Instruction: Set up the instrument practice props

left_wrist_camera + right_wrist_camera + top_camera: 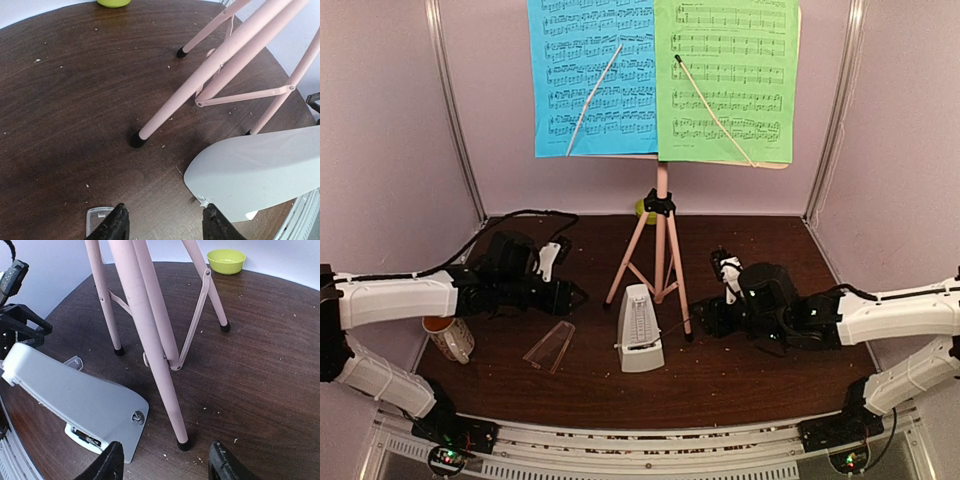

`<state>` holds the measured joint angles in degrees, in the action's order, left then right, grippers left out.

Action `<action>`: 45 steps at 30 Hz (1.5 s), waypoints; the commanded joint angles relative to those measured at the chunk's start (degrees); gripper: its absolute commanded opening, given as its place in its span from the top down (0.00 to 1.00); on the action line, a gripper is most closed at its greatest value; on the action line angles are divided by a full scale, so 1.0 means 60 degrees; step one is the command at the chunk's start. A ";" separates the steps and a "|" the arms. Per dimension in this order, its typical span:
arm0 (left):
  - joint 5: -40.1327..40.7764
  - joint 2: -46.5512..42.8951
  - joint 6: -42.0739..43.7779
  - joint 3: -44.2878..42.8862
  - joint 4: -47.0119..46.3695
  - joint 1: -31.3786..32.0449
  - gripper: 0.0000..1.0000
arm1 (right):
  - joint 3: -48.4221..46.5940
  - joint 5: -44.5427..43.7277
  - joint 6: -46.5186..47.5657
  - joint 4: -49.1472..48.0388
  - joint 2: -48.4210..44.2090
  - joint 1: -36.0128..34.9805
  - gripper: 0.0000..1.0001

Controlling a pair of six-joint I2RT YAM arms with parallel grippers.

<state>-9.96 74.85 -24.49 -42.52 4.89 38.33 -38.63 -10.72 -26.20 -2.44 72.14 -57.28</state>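
- Pale lilac walls close in a dark wooden desk [760, 370] flecked with crumbs; both arms reach in low from the near edge.
- The pink music stand [662, 215] is upright on its tripod at the middle of the desk. The blue sheet [590, 80] and the green sheet [730, 80] sit side by side on it, each under a thin retaining rod.
- The white metronome [640, 335] stands uncovered just in front of the stand's legs. Its clear cover [550, 347] lies flat on the desk to its left.
- The step in hand looks like the release of the metronome's pendulum, and the setup appears close to done.
- The next move probably calls for a low, careful approach, since tripod feet stand close on both sides.
- The left claw [165, 227] is about half open and holds nothing. It hovers over bare wood between the cover and the metronome.
- The right claw [165, 465] is likewise parted and empty, just short of a stand foot, with the metronome to one side.
- A mug [450, 338] and a lime bowl [226, 261] sit apart, untouched.
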 commanded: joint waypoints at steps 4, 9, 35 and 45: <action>-0.0360 -0.0560 -0.0042 0.0185 0.0219 -0.0992 0.48 | -0.0633 0.0469 0.0076 0.0866 -0.1379 0.0561 0.32; -0.0793 -0.0944 -0.0277 0.0175 0.0089 -0.1715 0.48 | -0.0957 0.1021 0.0384 0.1313 -0.1935 0.1291 0.27; -0.0236 -0.2558 0.0298 -0.2452 0.2872 -0.3399 0.02 | -0.0900 0.3479 0.0941 0.2083 -0.4516 0.5714 0.00; 0.1363 -0.4640 -0.0829 0.0035 0.2339 -0.3399 0.02 | 0.1018 0.3517 0.0477 0.1595 -0.5644 0.5738 0.00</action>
<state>-7.16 50.17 -26.28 -47.00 20.99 18.20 -36.77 9.45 -21.47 9.15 40.71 -23.24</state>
